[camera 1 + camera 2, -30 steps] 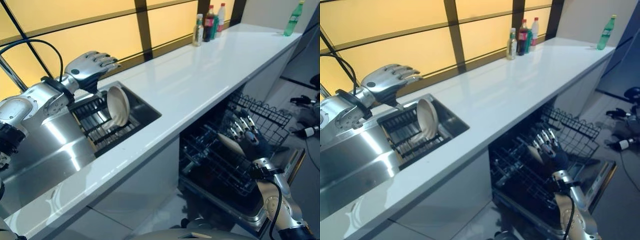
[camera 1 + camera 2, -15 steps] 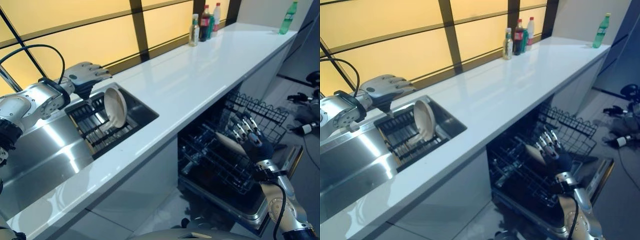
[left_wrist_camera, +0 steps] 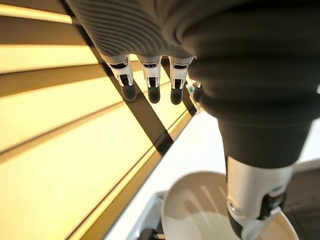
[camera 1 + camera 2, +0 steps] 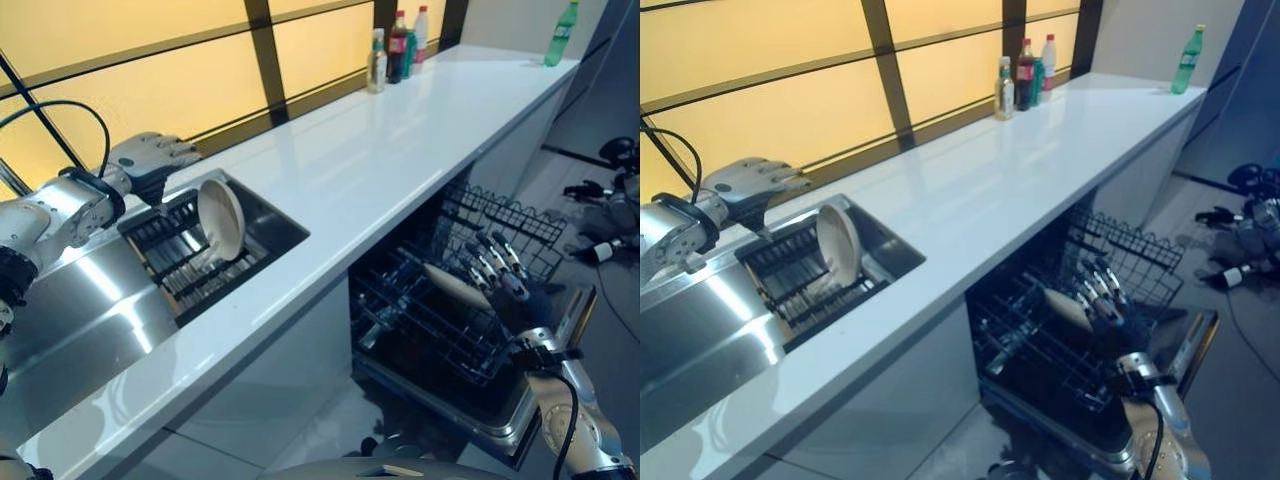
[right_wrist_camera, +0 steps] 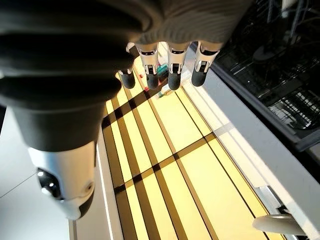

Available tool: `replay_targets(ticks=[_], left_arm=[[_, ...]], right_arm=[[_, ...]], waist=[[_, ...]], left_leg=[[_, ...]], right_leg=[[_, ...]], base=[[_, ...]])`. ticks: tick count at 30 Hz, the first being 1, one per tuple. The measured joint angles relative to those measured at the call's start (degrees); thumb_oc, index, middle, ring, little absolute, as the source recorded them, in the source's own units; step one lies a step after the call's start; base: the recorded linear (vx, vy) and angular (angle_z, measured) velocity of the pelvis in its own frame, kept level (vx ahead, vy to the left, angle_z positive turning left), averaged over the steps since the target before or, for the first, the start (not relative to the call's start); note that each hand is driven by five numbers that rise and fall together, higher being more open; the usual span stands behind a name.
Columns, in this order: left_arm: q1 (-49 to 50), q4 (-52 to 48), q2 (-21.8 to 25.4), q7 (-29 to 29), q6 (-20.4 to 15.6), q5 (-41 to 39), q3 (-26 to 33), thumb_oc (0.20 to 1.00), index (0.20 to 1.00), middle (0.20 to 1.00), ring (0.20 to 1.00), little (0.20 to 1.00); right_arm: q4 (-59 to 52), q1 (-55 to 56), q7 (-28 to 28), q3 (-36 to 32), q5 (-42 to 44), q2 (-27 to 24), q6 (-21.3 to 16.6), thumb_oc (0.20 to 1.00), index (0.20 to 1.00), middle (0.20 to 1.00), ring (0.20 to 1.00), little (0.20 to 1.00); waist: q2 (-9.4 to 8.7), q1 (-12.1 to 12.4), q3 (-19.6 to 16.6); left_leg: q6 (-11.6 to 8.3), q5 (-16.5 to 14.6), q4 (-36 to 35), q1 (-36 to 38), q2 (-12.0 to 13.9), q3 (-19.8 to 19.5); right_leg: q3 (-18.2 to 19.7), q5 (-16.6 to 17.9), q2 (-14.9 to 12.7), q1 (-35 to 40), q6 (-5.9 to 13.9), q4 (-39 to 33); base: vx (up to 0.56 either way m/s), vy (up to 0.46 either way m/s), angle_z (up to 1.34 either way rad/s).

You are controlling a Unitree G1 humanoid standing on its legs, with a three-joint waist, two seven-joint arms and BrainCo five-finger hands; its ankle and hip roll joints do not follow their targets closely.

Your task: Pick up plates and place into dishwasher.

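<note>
A cream plate (image 4: 221,219) stands on edge in the dark rack (image 4: 190,262) inside the sink (image 4: 282,222) — just below my left hand (image 4: 150,160), whose fingers hang relaxed above its rim, not touching. A second plate (image 4: 455,285) sits in the dishwasher rack (image 4: 440,335) against my right hand (image 4: 505,282) — fingers straight, gripping nothing.

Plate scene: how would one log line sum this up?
left hand open over plate | plate in sink rack | right hand open by dishwasher

Plate (image 3: 210,210) rim partly behind thumb (image 3: 252,200)
</note>
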Motion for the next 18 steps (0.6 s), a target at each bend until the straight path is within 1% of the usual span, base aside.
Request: replay_targets(ticks=[3, 6, 8, 12, 15, 18], left_arm=[[3.6, 0.2, -2.3, 1.1, 0.5, 1.1, 0.3, 1.0, 1.0, 1.0, 1.0, 1.0], [6.6, 0.9, -4.7, 2.2, 0.7, 2.0, 2.1, 1.0, 1.0, 1.0, 1.0, 1.0], [6.9, 2.3, -5.8, 3.0, 0.7, 2.1, 2.2, 1.0, 1.0, 1.0, 1.0, 1.0], [7.0, 5.9, -6.3, 6.2, 0.9, 3.9, 2.2, 1.0, 1.0, 1.0, 1.0, 1.0], [7.0, 6.1, -6.3, 9.2, 1.2, 4.3, 2.2, 1.0, 1.0, 1.0, 1.0, 1.0], [7.0, 6.0, -6.3, 12.1, 1.8, 4.3, 2.2, 1.0, 1.0, 1.0, 1.0, 1.0]], right_arm=[[0.0, 0.9, 0.8, -1.0, 0.1, -0.2, 0.6, 1.0, 1.0, 1.0, 1.0, 1.0], [0.0, 0.9, 1.8, -1.2, 1.0, -1.1, 0.9, 1.0, 1.0, 1.0, 1.0, 1.0], [-0.1, 0.9, 2.0, -1.2, 1.0, -1.7, 0.9, 1.0, 1.0, 1.0, 1.0, 1.0], [-0.2, 0.9, 2.4, -1.2, 1.0, -2.1, 1.0, 1.0, 1.0, 1.0, 1.0, 1.0], [-0.2, 0.9, 3.1, -1.2, 1.0, -2.4, 1.0, 1.0, 1.0, 1.0, 1.0, 1.0], [-0.1, 0.9, 4.0, -1.2, 1.1, -2.5, 1.0, 1.0, 1.0, 1.0, 1.0, 1.0]], waist=[[0.03, -0.1, 0.0], [0.23, -0.2, 0.2], [0.51, -0.4, 0.4], [1.54, -1.7, 1.6], [2.41, -1.9, 2.9], [2.79, -2.0, 3.7]], left_leg=[[-0.04, 0.0, 0.0, 0.0, 0.1, 0.1], [-0.07, -0.1, 0.0, -0.1, 0.1, 0.1], [-0.06, 0.0, 0.0, -0.5, 0.1, 0.1], [-0.09, 0.1, 0.0, -1.0, 0.1, 0.1], [-0.09, 0.1, 0.0, -1.1, 0.0, 0.5], [-0.12, 0.1, 0.0, -1.6, 0.1, 0.9]], right_leg=[[0.1, -0.1, 0.1, -0.2, -0.11, 0.0], [0.1, -0.1, 0.1, -0.3, -0.18, 0.0], [0.1, -0.1, 0.1, -0.9, -0.18, 0.1], [0.2, -0.2, 0.1, -1.2, -0.2, 0.5], [0.4, -0.2, 0.1, -1.6, -0.18, 0.6], [0.4, -0.2, 0.2, -2.4, -0.2, 1.0]], base=[[0.02, -0.002, -0.01], [0.01, 0.0, 0.0], [0.0, 0.0, 0.0], [-0.01, 0.061, -0.01], [-0.01, 0.043, -0.06], [0.0, 0.019, -0.03]])
